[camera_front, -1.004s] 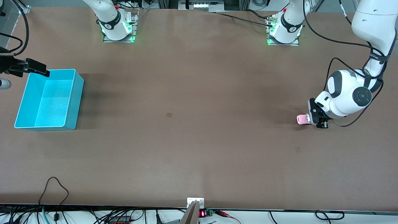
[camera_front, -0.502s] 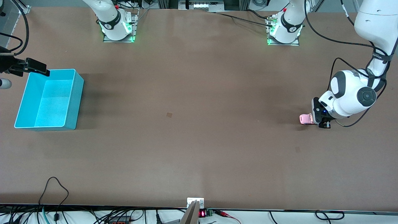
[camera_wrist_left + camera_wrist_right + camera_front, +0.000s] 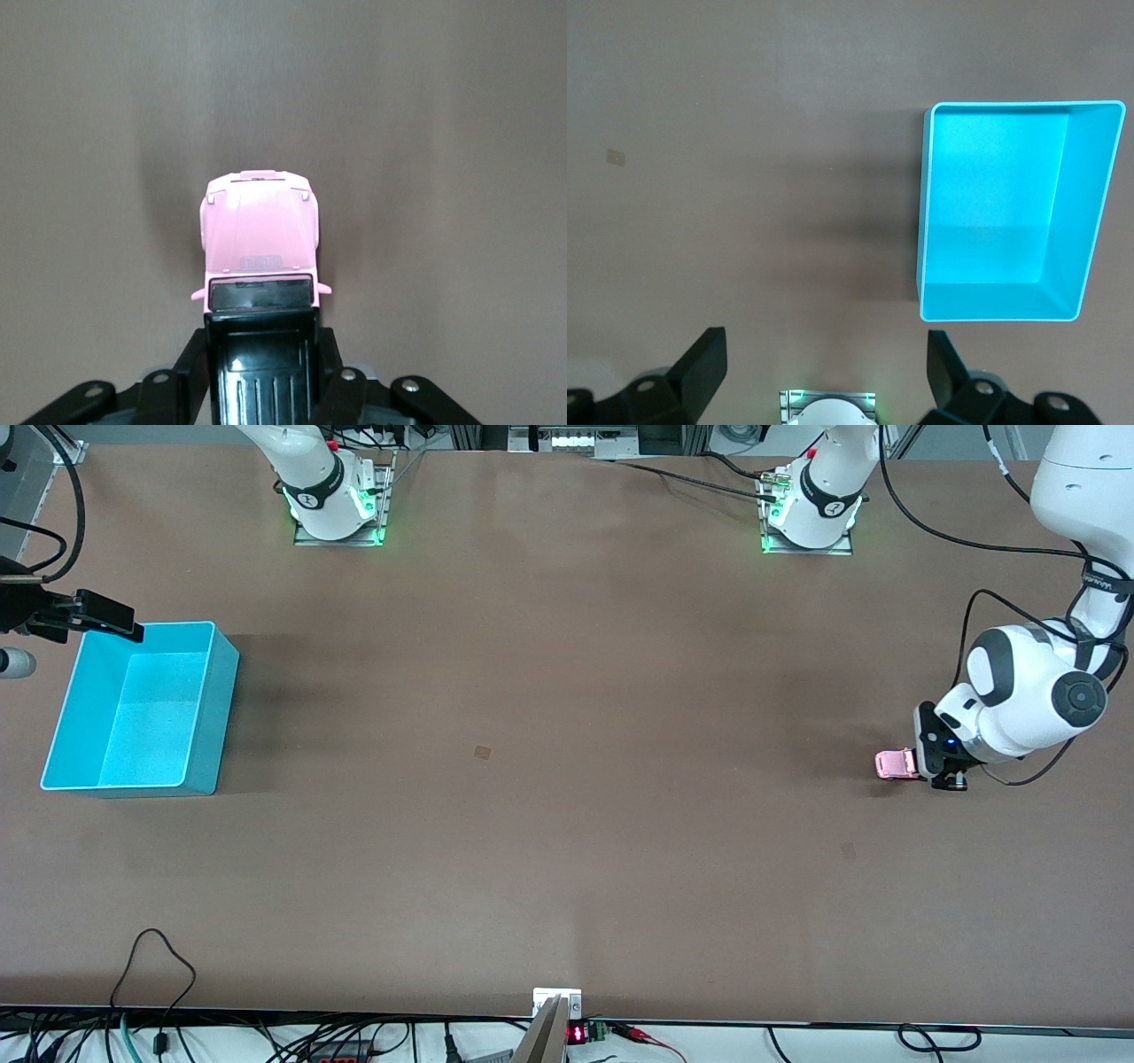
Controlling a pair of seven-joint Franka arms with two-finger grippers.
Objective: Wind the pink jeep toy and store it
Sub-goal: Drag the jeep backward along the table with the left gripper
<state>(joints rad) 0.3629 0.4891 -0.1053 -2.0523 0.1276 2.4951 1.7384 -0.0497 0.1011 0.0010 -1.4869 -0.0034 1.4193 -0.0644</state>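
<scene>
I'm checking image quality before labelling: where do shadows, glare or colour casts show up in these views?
Front view: soft shadow on the table beside the turquoise bin, and green glow at both arm bases. Left wrist view: dark shadow flanks the pink jeep toy held in the left pincer; its black roof reflects light. Right wrist view: the bin's shadow streaks the table, right pincer dark in the foreground.

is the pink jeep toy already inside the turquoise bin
No, the pink jeep toy sits in the left claw, and the turquoise bin holds nothing.
</scene>
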